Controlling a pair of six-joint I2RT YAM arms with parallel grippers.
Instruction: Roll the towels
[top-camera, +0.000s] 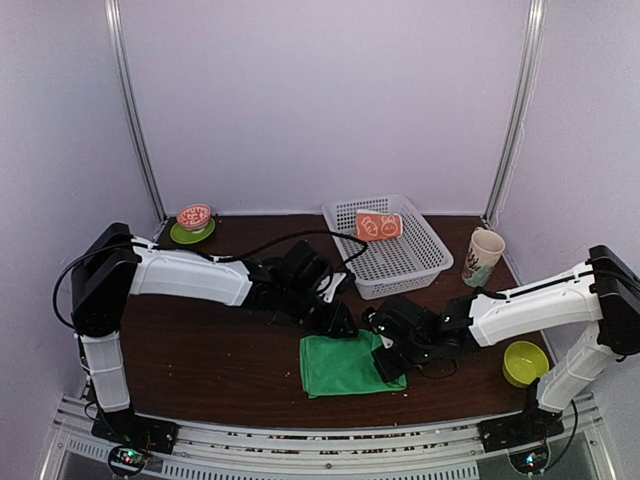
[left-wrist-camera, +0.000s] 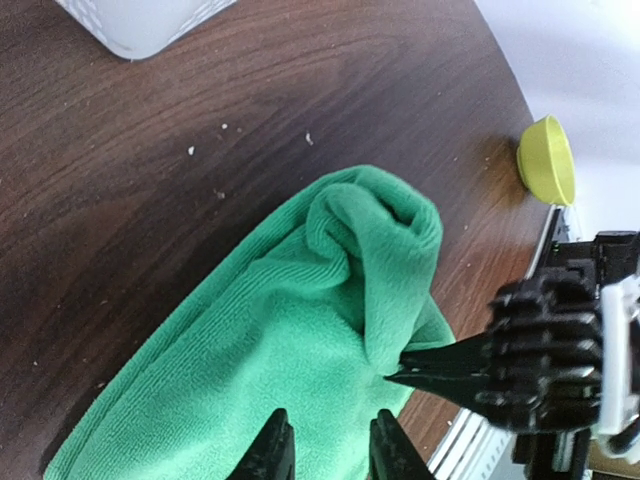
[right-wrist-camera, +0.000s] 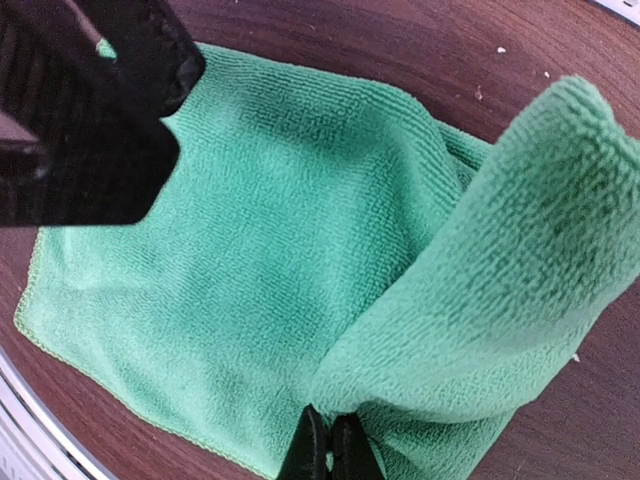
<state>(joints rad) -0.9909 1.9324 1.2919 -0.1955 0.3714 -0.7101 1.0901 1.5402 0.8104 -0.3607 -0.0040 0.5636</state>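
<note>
Green towel (right-wrist-camera: 250, 250), fold pinched by right claw (right-wrist-camera: 328, 428)

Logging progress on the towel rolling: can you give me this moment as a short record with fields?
Green towel: bright green soft cloth, on dark wooden table, one edge lifted and curled over
Orange towel: small printed orange cloth, rolled, inside white plastic basket
Right tool: shut on the green cloth's lifted fold
Left tool: open, over the flat part
</note>
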